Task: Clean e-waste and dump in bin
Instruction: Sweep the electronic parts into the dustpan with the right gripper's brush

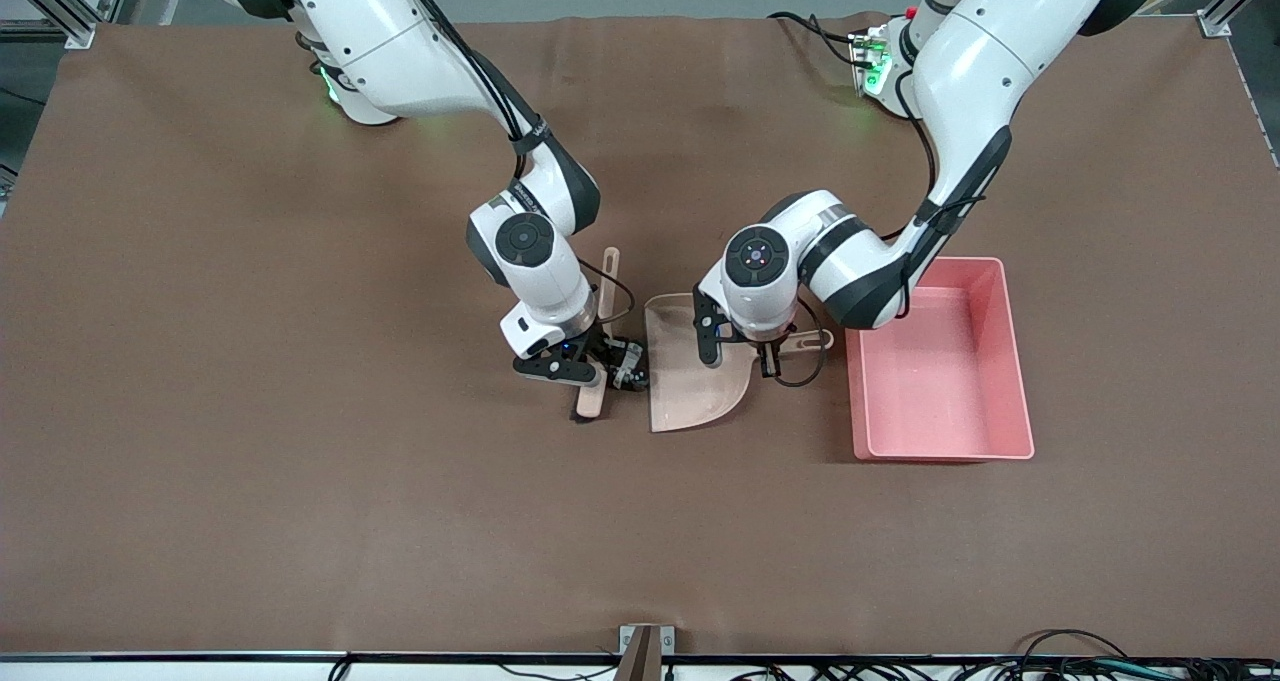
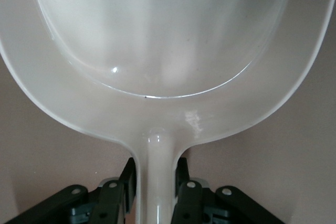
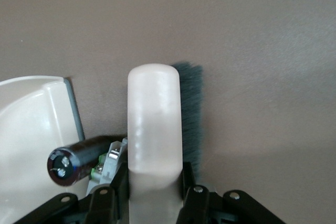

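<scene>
Two Franka arms are working mid-table w/ a brush and dustpan. The right gripper (image 1: 592,361) is pinching the brush (image 1: 592,381) by its pale handle, bristles down on the brown table (image 1: 300,411). The left gripper (image 1: 768,346) is clamping the handle of the beige dustpan (image 1: 690,381), which is lying flat w/ its straight lip facing the brush.

The e-waste (image 1: 628,366) is sitting on the table between brush and dustpan lip, just beside both. In the right wrist view it is showing as a dark cylinder w/ a metal end cap (image 3: 71,161), plus a grey-white piece w/ a green bit (image 3: 105,163) tucked against the brush handle. Whether they are touching the lip, can't tell.

The pink bin (image 1: 1010,361) is standing toward the left arm's end of the table, near the dustpan handle, apart from it. Its inside is looking bare.

Judging the step: sweeping scraps into the pan. Doing it well probably means keeping the pan lip pressed flat so nothing is slipping under, and pushing the brush slowly and squarely toward the lip, since the cylinder is likely rolling easily.

Materials: dustpan is smooth glossy plastic, rounded scoop shape, catching highlights. Brush has a rounded matte handle and dense dark teal bristles (image 3: 191,114). Table cover is matte, felt-like. Bin is rectangular, low-walled plastic.
</scene>
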